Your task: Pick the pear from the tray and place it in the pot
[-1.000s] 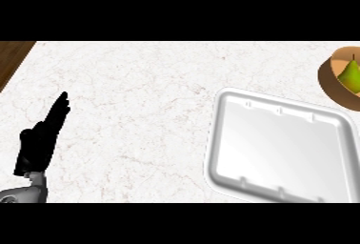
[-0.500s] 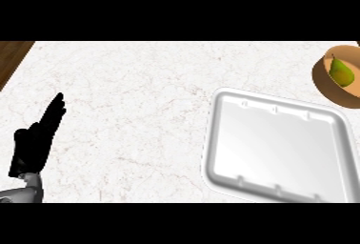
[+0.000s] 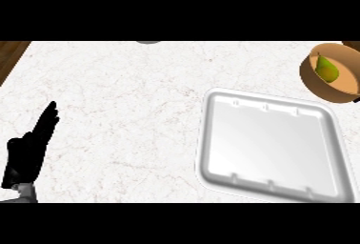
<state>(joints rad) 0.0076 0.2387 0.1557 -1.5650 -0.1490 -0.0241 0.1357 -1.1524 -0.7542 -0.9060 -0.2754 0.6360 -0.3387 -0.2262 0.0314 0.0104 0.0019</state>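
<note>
At the near left edge of the white desk (image 3: 126, 95), the left hand (image 3: 28, 152) rests, fingers straight and released. The right hand is out of view. Nearby to the right lies a white tray (image 3: 271, 145), bare. Far right, the pear (image 3: 325, 68) sits inside the brown pot (image 3: 313, 78). The placing looks done; nothing seems left to do.

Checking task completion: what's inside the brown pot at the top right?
A green-yellow pear lies inside the round brown pot, against its far-left inner wall. The pot's right part runs out of view, so anything there cannot be seen. The white tray holds nothing.
</note>
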